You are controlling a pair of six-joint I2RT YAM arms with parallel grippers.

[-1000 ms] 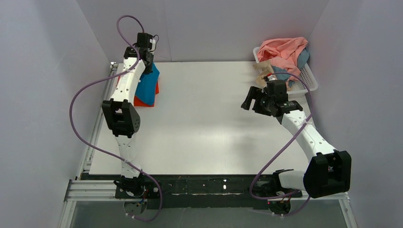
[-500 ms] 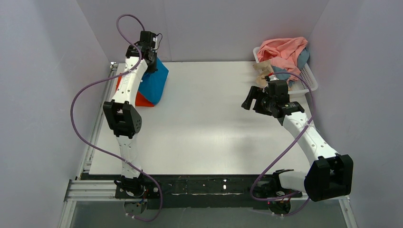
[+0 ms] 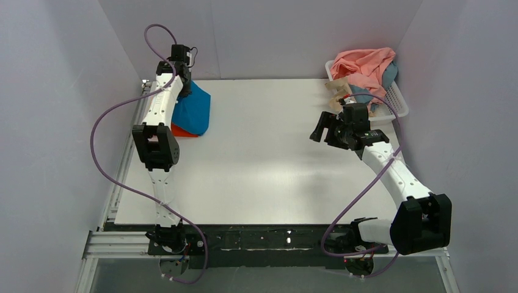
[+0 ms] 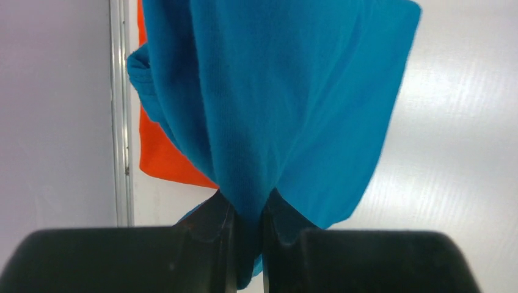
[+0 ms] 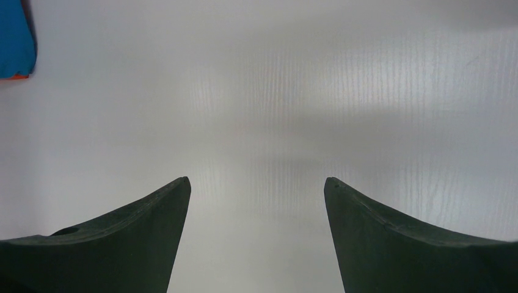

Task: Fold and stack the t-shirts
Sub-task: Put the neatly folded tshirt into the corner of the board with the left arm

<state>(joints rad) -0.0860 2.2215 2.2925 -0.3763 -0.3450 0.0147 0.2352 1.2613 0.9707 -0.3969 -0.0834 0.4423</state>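
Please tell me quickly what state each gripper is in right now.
Left gripper: closed on the bright blue t-shirt.
Right gripper: open, holding nothing.

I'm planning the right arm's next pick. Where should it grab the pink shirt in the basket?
Probably pinch a raised fold at the top of the pink shirt, coming down from above. It is heaped over the rim of the basket, and the walls block a side approach.
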